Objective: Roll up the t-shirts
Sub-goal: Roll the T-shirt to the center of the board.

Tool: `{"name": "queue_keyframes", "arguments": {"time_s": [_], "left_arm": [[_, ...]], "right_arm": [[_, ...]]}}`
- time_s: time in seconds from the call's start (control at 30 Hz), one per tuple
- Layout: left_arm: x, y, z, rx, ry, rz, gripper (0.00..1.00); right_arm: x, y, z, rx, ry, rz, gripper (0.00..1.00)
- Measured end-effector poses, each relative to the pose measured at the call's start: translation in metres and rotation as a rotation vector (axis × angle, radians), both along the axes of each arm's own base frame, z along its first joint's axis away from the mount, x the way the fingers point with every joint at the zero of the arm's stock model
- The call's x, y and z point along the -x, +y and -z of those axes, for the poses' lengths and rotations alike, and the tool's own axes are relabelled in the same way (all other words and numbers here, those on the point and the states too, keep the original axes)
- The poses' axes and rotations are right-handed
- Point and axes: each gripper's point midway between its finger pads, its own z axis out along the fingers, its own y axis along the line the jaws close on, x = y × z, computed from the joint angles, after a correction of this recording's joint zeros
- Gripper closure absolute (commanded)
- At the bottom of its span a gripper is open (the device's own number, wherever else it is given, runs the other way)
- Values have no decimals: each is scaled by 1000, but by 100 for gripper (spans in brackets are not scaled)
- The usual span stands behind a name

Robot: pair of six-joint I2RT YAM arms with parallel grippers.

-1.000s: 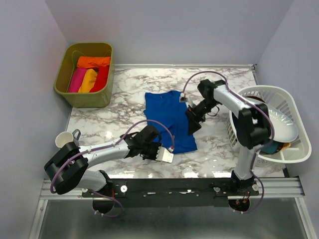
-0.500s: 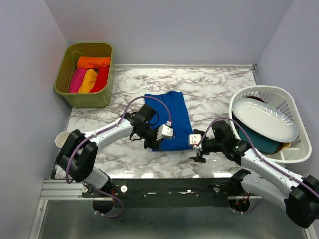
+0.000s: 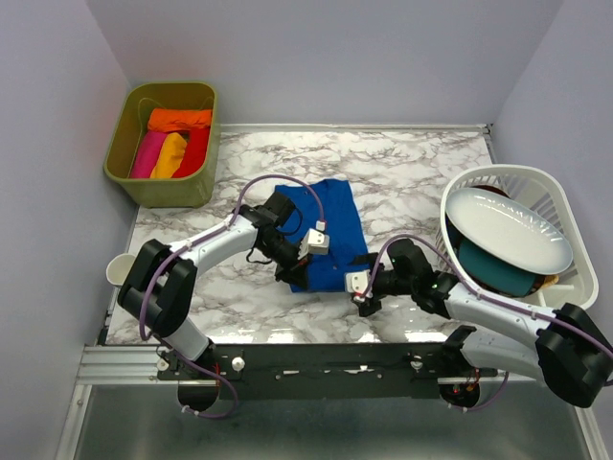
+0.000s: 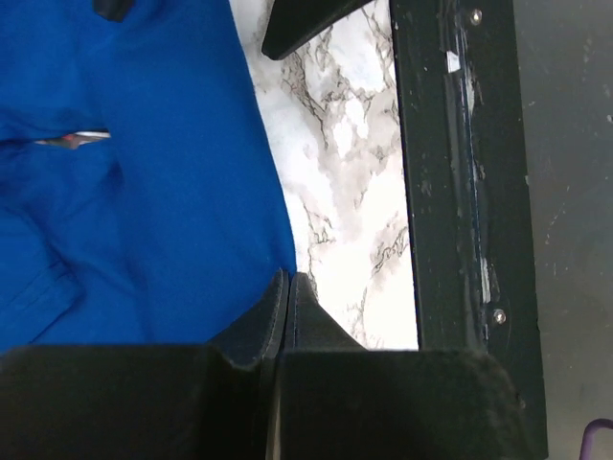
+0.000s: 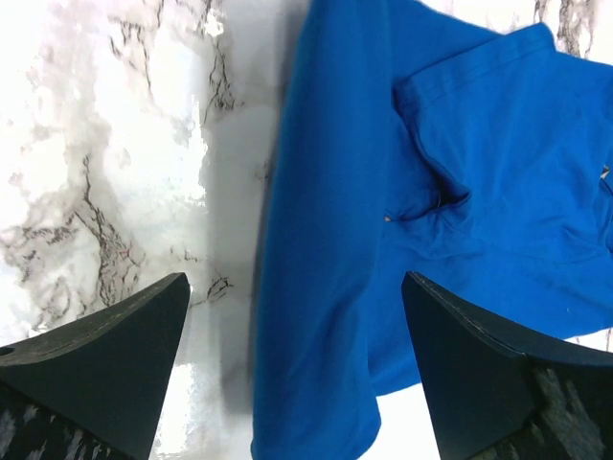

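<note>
Blue t-shirt point(image 3: 335, 216) looked limp, light, prone to bunching; best taken at near edge. Left gripper point(image 4: 288, 280) pressed closed at hem; right gripper point(image 5: 295, 278) gaped wide.

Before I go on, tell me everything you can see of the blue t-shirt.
The blue t-shirt is royal blue, cotton-looking, folded into a compact wrinkled rectangle lying flat on the marble table, not yet rolled. A sleeve seam shows on top; a sliver of white print peeks from a fold. The left gripper, jaws shut, touches its near edge; whether it pinches cloth is unclear. The right gripper hovers above one end, jaws open, astride a folded edge.
</note>
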Motion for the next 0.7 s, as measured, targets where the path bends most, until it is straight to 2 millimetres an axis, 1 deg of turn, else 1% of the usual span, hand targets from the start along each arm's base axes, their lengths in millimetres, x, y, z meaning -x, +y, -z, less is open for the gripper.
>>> {"name": "queue_keyframes", "arguments": {"time_s": [0.07,0.1,0.2,0.23,0.3,0.33,0.37,0.4,0.47,0.5,0.53,0.63,0.7], "left_arm": [[-4,1,-4,15,7,-15,100],[-6,2,-6,20,12,-23,100],[-10,3,-10,36,26,-31,100],[-11,3,-11,42,31,-29,100],[-11,5,-9,41,47,-29,93],[-11,7,-8,38,53,-30,90],[-10,8,-7,34,59,-31,84],[-11,10,-6,33,59,-32,67],[-13,13,-4,30,53,-40,52],[-13,15,-2,30,42,-43,2],[-13,18,-1,22,40,-51,1],[-11,28,4,1,-51,-81,1],[-11,36,5,-6,-179,-122,1]], "right_arm": [[-1,-1,5,24,-16,-11,2],[-3,-1,7,34,-24,-11,5],[-9,0,13,54,-51,-6,25],[-11,-1,17,66,-53,0,44],[-14,-2,22,84,-52,10,65],[-16,-3,26,97,-44,23,78],[-19,-2,28,108,-42,29,83],[-22,-1,28,115,-45,30,86],[-29,2,25,118,-47,43,89],[-30,3,24,118,-46,50,90],[-32,4,23,120,-43,54,91],[-34,5,22,132,-29,58,91],[-34,6,20,140,-13,61,90]]}}
